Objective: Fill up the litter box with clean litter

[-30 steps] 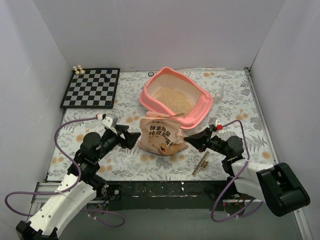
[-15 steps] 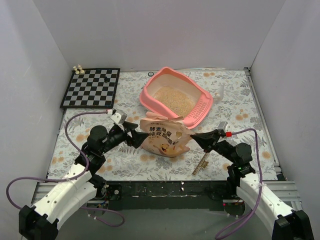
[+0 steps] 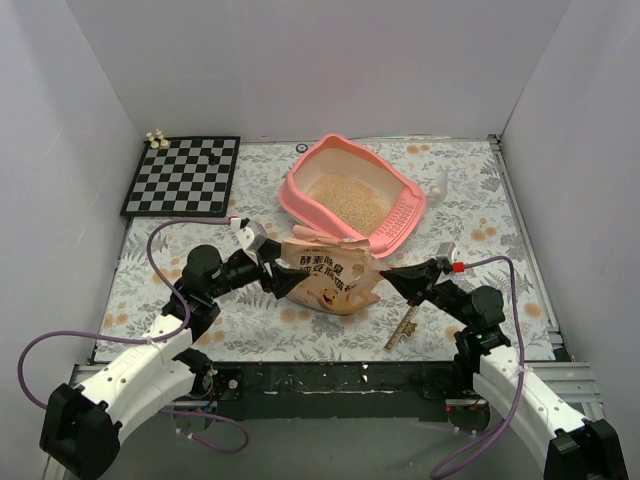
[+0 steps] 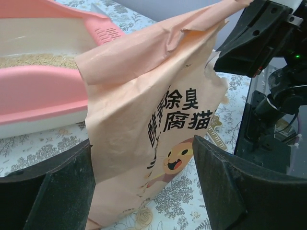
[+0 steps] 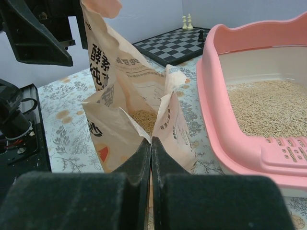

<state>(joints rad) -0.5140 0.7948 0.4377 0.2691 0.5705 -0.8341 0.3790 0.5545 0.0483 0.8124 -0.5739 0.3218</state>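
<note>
While the litter box [image 3: 404, 215] sits upper centre in the overhead view, it holds only a shallow layer of litter [image 3: 348, 198] across its floor, so filling looks part done at best. Directly below it in that frame stands the paper bag [image 3: 328, 278], its torn top flap reaching the box's near rim. The right wrist view shows more granules down inside the open mouth.

The right gripper [image 5: 151, 143] has its jaws pressed together on a thin flap of the bag's torn edge. The left gripper [image 4: 141, 158] is spread wide, one finger on each side of the bag's other flank. I cannot tell whether either pad touches the paper.

The step in hand appears to be getting a two-sided hold so the bag can be lifted and tipped. The left jaws should close low on the bag, since the paper is limp and the pinched flap could tear under the full weight. The mouth should then be brought over the rim before the base is raised, slowly, so the granules land inside.

A checkerboard [image 3: 182, 176] lies at upper left and a narrow tan strip [image 3: 403, 327] at lower right.
</note>
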